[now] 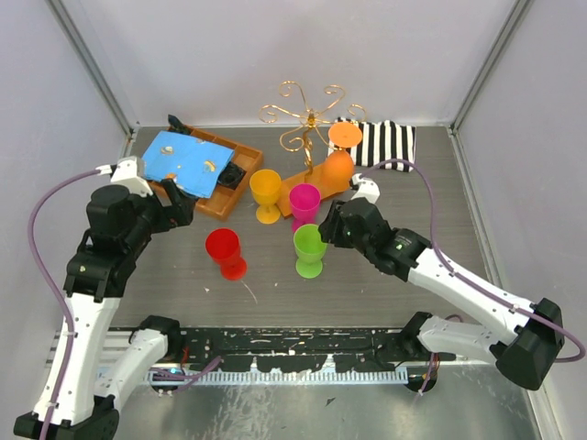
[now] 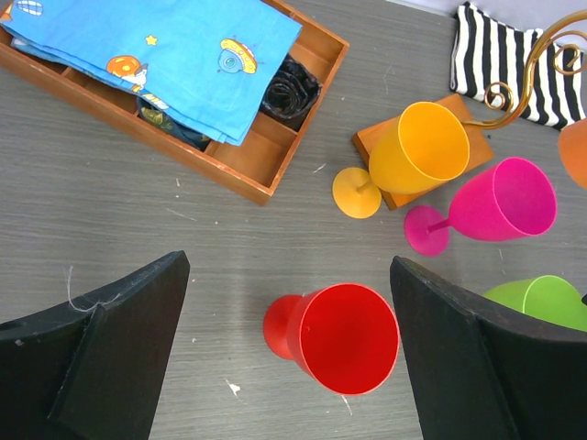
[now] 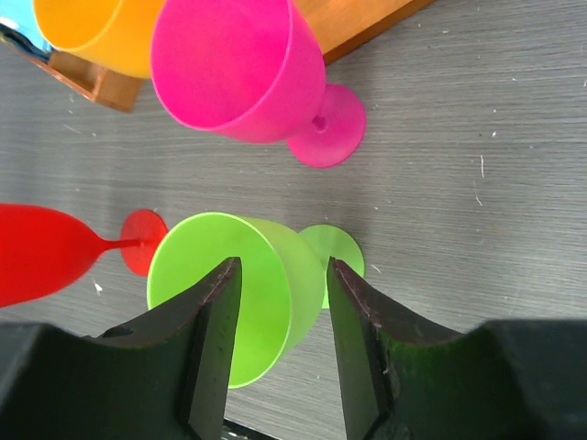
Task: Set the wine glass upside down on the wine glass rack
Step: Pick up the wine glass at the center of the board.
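The gold wire rack (image 1: 307, 115) stands at the back on its orange-brown base (image 1: 312, 176). An orange glass (image 1: 337, 163) hangs upside down on it. Yellow (image 1: 267, 188), pink (image 1: 304, 202), green (image 1: 310, 246) and red (image 1: 224, 249) glasses stand upright in front. My right gripper (image 3: 282, 266) is open just above the green glass (image 3: 275, 293), its jaws astride the right side of the cup; in the top view it (image 1: 328, 229) is beside the glass. My left gripper (image 2: 289, 266) is open and empty, high above the red glass (image 2: 344, 335), and left of it in the top view (image 1: 179, 209).
A wooden tray (image 1: 215, 203) with a blue cloth (image 1: 188, 158) lies at the back left. A black-and-white striped cloth (image 1: 385, 142) lies behind the rack on the right. Grey walls close in the table on three sides.
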Robot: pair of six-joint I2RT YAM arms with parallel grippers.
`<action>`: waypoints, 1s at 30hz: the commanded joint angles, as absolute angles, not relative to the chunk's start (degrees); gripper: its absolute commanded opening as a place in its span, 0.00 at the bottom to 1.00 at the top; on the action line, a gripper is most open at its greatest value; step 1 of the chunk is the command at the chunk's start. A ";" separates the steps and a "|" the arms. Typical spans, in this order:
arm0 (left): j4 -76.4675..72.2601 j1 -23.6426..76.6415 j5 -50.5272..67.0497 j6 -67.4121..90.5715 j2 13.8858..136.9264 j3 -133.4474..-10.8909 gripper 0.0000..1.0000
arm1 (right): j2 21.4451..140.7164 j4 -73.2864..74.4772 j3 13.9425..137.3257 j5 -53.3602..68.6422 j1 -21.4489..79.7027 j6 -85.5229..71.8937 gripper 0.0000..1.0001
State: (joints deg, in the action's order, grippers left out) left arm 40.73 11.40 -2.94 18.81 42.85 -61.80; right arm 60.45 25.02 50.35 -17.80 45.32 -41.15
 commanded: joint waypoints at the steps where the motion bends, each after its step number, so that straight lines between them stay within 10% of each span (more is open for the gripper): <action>1: 39.69 11.25 -2.78 18.32 43.00 -61.22 0.98 | 62.01 27.28 54.25 -20.72 46.89 -38.07 0.48; 30: 40.41 11.24 -4.93 16.14 43.07 -61.99 0.98 | 71.38 34.38 61.69 -29.09 53.44 -31.46 0.19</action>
State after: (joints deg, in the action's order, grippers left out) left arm 40.86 11.40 -3.66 17.39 43.64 -61.49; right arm 71.31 34.74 58.96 -26.55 53.17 -32.16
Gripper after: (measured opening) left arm 0.979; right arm 0.211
